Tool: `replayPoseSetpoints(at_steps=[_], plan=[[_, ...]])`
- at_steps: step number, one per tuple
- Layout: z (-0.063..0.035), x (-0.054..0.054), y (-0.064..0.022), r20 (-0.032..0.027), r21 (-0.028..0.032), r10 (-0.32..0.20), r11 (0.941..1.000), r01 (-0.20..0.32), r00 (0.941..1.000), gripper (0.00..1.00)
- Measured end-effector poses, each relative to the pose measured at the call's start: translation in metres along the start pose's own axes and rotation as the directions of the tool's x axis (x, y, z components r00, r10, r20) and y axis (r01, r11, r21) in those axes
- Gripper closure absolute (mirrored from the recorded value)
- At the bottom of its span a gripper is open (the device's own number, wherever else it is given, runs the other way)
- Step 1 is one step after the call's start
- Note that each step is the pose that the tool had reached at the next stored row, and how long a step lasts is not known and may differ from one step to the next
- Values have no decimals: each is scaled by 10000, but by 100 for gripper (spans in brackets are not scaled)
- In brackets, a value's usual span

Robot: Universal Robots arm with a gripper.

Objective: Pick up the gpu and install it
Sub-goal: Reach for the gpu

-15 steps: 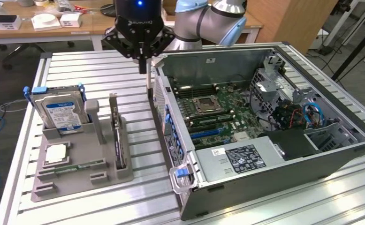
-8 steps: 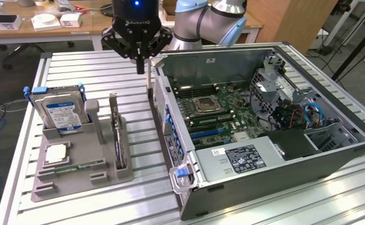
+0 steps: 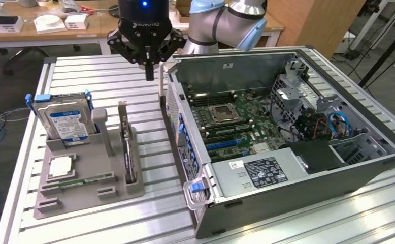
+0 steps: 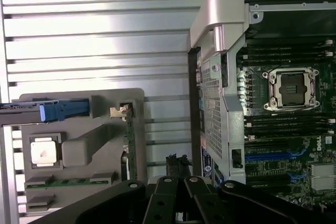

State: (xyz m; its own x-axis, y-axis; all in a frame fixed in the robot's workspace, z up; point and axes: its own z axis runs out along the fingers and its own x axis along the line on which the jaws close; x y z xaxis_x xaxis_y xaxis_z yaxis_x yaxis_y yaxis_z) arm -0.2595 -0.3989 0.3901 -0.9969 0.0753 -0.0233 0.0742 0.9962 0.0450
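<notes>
- Computer case point(image 3: 286, 168): lid off, no card seated; installation not begun.
- Grey tray point(image 3: 92, 162): card not yet lifted.
- Gripper point(image 3: 149, 76): clenched on nothing, positioned above the table between tray and case.
- GPU point(image 3: 127, 152): thin, black, stood on edge in a tray slot; silver bracket at one end.

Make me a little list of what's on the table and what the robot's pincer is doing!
pincer: shut, holding nothing, above the table between tray and computer
graphics card: standing on edge in the gray tray, not picked up
hard drive: upright in the same tray
computer: side open, on the exterior view's right
</notes>
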Motion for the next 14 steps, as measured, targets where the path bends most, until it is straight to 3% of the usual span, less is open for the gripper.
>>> replayPoseSetpoints(at_steps=[14], plan=[[1,79,-6,0,0,0,10000,0,10000,89]])
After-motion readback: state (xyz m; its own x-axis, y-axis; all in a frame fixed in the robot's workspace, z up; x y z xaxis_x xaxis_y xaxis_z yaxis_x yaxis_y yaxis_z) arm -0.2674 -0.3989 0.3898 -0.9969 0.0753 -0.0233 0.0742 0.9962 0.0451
